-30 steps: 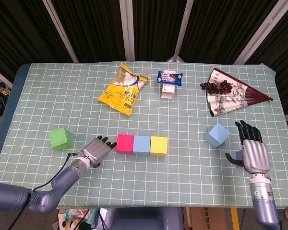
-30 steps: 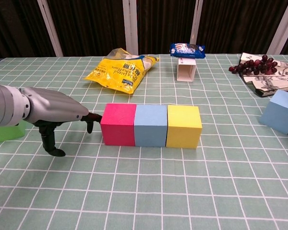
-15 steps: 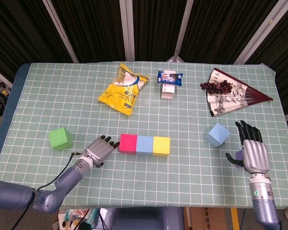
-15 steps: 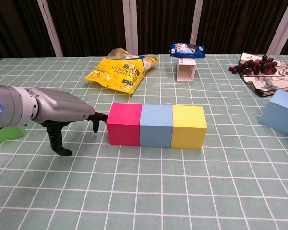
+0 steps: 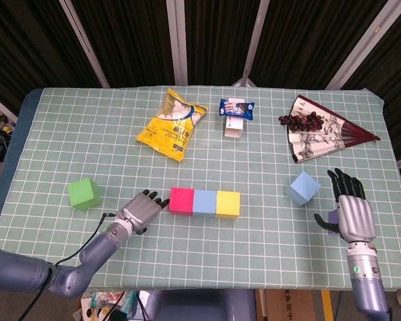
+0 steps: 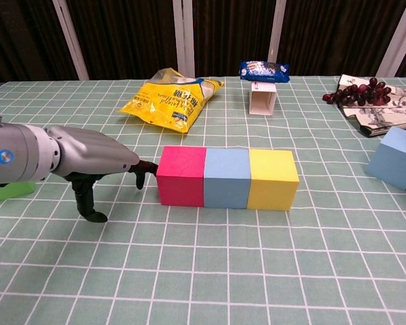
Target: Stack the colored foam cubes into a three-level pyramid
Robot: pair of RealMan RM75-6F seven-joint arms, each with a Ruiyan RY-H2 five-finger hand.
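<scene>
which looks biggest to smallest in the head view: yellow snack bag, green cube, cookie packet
1. yellow snack bag, clearly largest
2. green cube
3. cookie packet, close to the cube in area; it lies farther from the camera, so that ranking is unsure

The left robot hand [image 5: 142, 210], lying flat with its fingertips [image 6: 149, 170] against the red foam cube [image 5: 182, 200], slid rightward over the green checked tabletop [image 5: 254, 227]. It pushed the touching row of red foam cube, light blue foam cube [image 5: 204, 202] and yellow foam cube [image 5: 228, 204] to the right by roughly half a grid square, the three staying side by side.
</scene>
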